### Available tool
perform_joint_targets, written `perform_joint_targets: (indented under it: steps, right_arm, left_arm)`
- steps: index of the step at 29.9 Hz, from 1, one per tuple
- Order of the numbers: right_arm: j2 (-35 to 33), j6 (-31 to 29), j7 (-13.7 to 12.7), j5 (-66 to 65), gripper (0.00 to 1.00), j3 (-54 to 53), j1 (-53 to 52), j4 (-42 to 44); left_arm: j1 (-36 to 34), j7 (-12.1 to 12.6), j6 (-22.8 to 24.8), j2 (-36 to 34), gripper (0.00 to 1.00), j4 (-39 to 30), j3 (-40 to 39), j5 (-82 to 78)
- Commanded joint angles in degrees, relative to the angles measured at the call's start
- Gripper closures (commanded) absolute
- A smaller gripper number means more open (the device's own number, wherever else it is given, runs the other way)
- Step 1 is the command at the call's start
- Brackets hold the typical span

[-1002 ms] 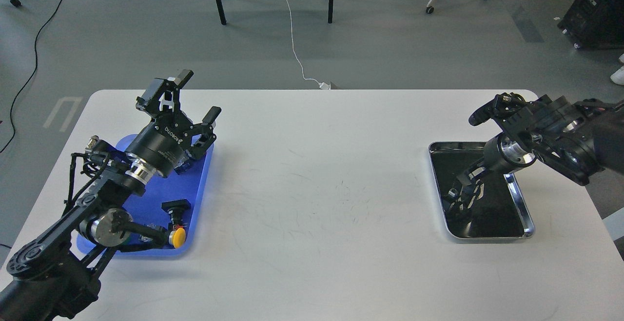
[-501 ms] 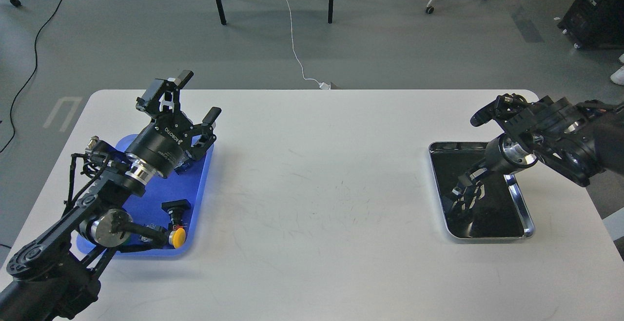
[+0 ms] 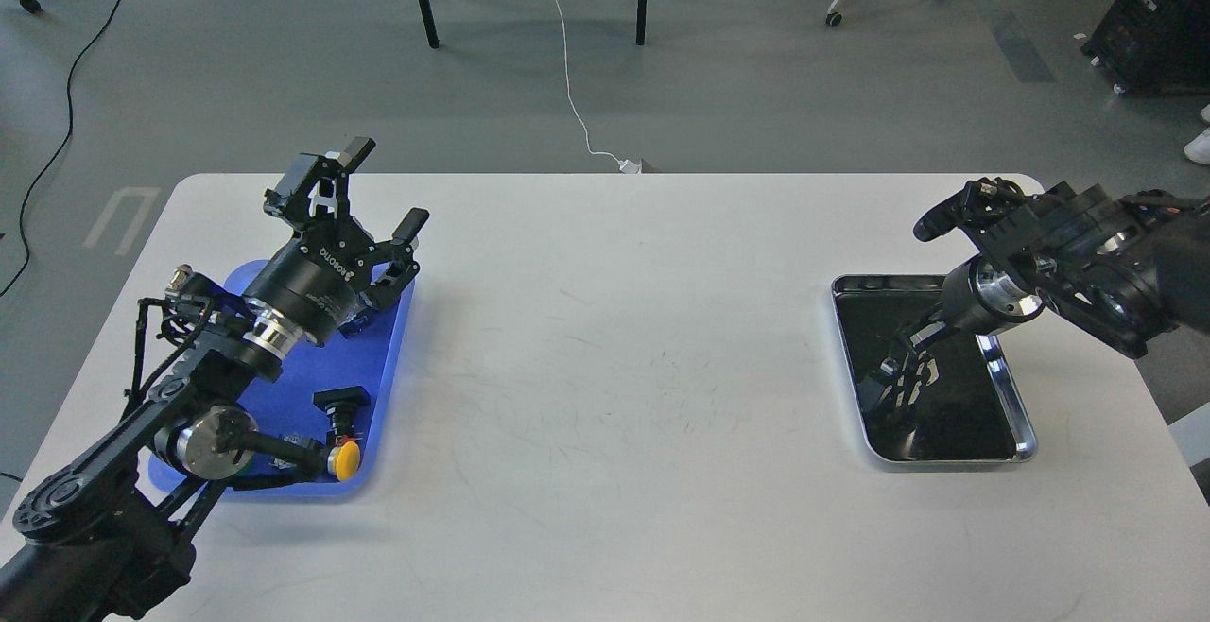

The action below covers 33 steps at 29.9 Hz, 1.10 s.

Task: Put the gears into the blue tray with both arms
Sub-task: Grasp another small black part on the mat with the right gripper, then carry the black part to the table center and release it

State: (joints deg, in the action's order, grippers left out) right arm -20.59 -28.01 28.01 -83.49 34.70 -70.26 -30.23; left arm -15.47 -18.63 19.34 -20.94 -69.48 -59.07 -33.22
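The blue tray [image 3: 382, 357] lies at the table's left side, partly covered by my left arm. My left gripper [image 3: 379, 186] hangs over the tray's far end, tilted up, open, with nothing between its fingers. My right gripper [image 3: 898, 382] reaches down into the silver tray [image 3: 1013, 405] at the right. It is dark against the black lining, so its fingers cannot be told apart. No gears can be made out; any in the silver tray are lost against the lining or hidden by the gripper.
A push-button switch with a yellow cap [image 3: 345, 457] and a black part [image 3: 342, 402] lie in the blue tray's near end. The white table [image 3: 624, 367] stretches between the two trays. Chair legs and cables stand on the floor beyond the far edge.
My right gripper has partly closed inside the silver tray. The left arm has not moved.
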Motion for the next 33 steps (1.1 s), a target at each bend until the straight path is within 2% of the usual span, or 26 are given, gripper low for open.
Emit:
perform_joint_targets:
  steps: [1,16,25,28,33]
  right_arm:
    - [-0.15,0.01,-0.01,-0.01,0.78,0.01,-0.14,-0.1]
    - [-1.99,0.01,-0.01,0.34,0.79,-0.16,-2.68,-2.2]
    - [-5.16,0.01,-0.01,0.69,0.79,-1.65,-12.35,-12.74]
    - [-3.93,0.01,-0.01,1.04,0.79,-1.74,-14.46,-15.2]
    - [2.83,0.01,-0.01,2.54,0.79,-1.74,-15.43,-17.59]
  left_arm:
    - [0.0,0.0,0.0,0.02,0.02,-0.04,0.0,0.0]
    - [0.0,0.0,0.0,0.11,0.02,-0.04,0.0,0.0]
    - [0.0,0.0,0.0,0.2,0.02,0.05,0.0,0.0]
    - [-0.08,0.0,0.35,0.02,0.02,-0.04,0.09,0.0]
    - [-0.09,-0.09,1.93,-2.17,0.02,-0.04,0.0,0.0]
